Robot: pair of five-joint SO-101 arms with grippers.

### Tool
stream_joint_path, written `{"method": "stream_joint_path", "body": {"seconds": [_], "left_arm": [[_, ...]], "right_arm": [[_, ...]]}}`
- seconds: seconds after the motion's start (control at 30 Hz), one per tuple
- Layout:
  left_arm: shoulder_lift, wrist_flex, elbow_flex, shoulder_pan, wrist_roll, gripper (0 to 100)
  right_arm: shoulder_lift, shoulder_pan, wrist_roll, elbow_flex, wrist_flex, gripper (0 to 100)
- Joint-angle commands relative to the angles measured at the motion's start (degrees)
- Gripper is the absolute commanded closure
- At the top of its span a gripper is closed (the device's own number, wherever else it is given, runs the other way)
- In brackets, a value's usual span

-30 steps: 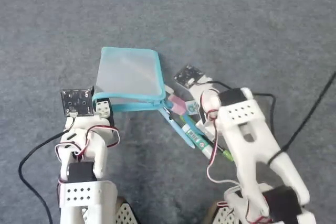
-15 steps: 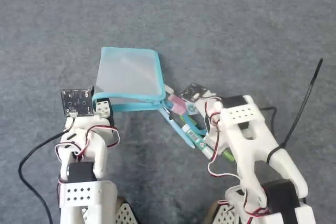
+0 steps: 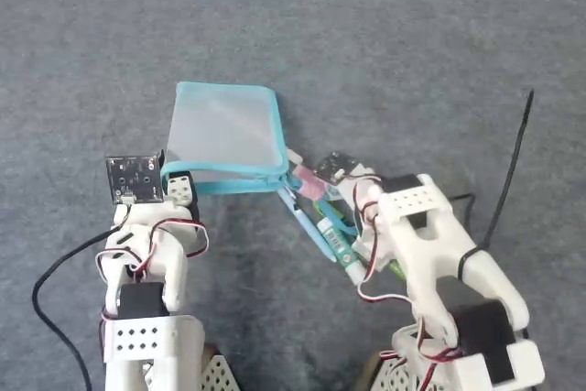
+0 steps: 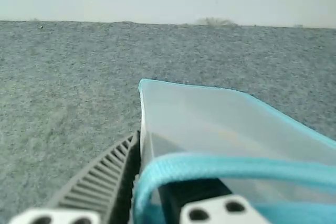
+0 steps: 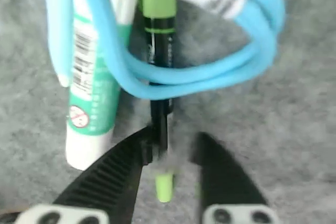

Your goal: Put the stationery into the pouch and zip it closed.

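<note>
Right claw (image 5: 174, 139): jaws apart and low over the counter (image 3: 458, 61), with one dark finger on each side of the tail end of a green pen (image 5: 157, 61). The ridged finger sits right against the barrel and the other stands clear of it.
Green pen: a black and lime barrel lying flat on the grey, felt-like counter. Its lime tip lies between the two fingers.
Glue stick (image 5: 89, 93): a green and white tube just beside the green pen, lying roughly parallel to it.
Blue cord (image 5: 210, 74): a soft blue loop draped across both the green pen and the glue stick.
Blue pen (image 3: 309, 224): lies slanted on the other side of the glue stick from the green pen, with its upper end near the pouch's corner.
Pink eraser (image 3: 309, 186): a small block at the far end of the bunch, just beside the pouch corner that is nearer the right arm.
Pouch (image 3: 224, 130): translucent with teal edging, lying on the counter ahead of the left arm, its zip edge facing the arms. The pens, glue stick, cord and eraser all lie outside it, bunched by that one corner.
Left claw (image 3: 176, 180): clamped on the pouch's zip edge at the corner nearest the left arm. In the left wrist view the teal rim arches across the fingers, and the frosted wall rises behind them.
</note>
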Motion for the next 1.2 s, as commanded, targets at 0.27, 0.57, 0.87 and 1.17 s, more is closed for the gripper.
{"method": "stream_joint_path", "body": {"seconds": [0.27,0.57,0.87,1.17], "left_arm": [[0.1,-2.0,-1.3,-0.1,0.3,99],[0.0,-1.9,-1.2,-0.1,0.3,99],[0.0,-1.9,-0.7,-0.2,0.3,99],[0.0,-1.8,0.0,-0.4,0.3,99]], "right_arm": [[-0.8,9.2,-1.5,-7.6,8.0,99.1],[-26.1,11.6,-2.0,-4.2,14.0,99.1],[-23.7,29.3,-3.3,-6.1,8.0,99.1],[-2.3,29.0,-10.4,-14.9,-2.2,99.1]]}}
